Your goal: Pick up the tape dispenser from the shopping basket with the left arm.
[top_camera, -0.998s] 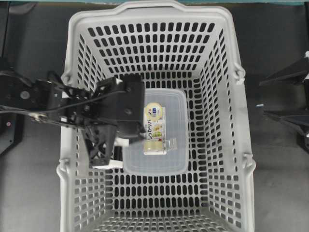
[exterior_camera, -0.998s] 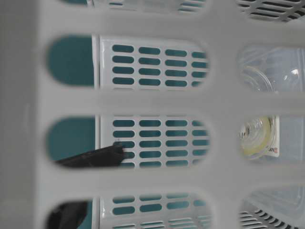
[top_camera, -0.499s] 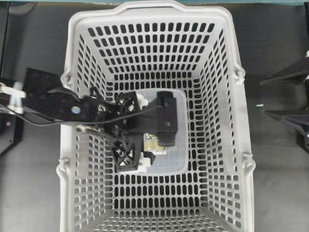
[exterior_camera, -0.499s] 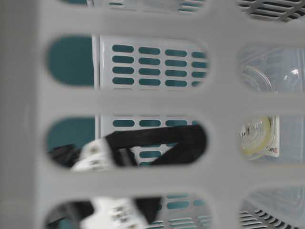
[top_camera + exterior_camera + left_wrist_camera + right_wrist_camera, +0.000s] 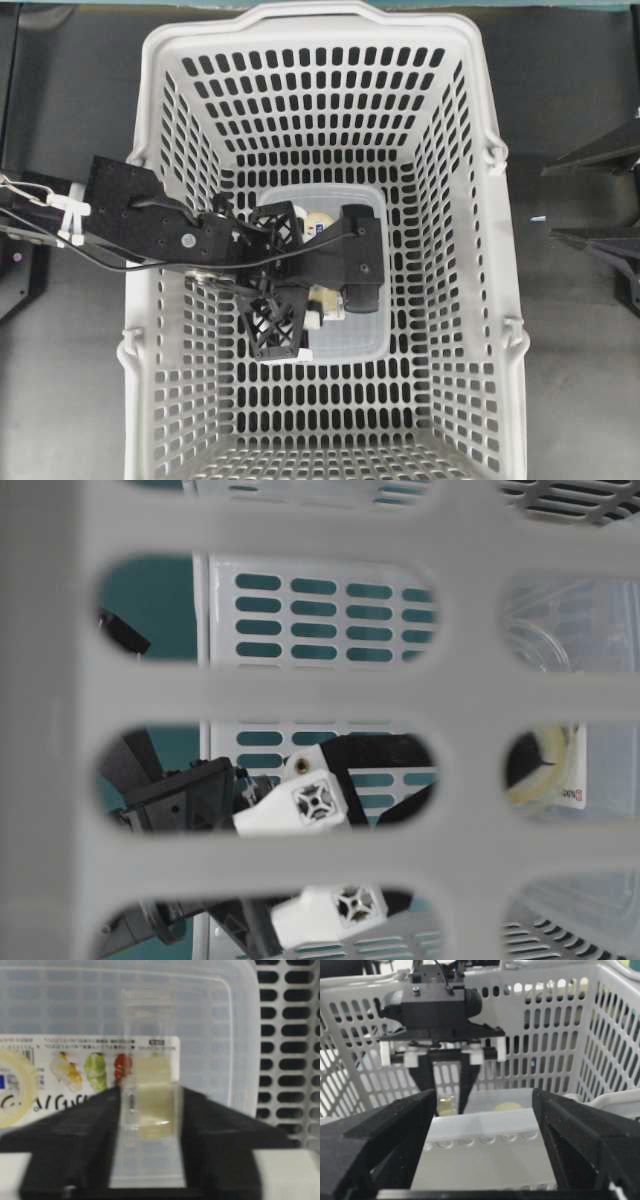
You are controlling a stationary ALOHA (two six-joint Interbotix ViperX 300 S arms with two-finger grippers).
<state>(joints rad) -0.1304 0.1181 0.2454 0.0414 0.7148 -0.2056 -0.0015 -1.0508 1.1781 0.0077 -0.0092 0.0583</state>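
Where container (image 5: 372, 345) underlies tape dispenser (image 5: 90, 1085)

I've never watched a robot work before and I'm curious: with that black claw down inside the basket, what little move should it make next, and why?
Probably close the left gripper. Its fingers already stand on either side of the tape dispenser's yellow tape roll, apparently with slight gaps. The pack lies on a translucent container in the shopping basket, so squeeze first, then lift.
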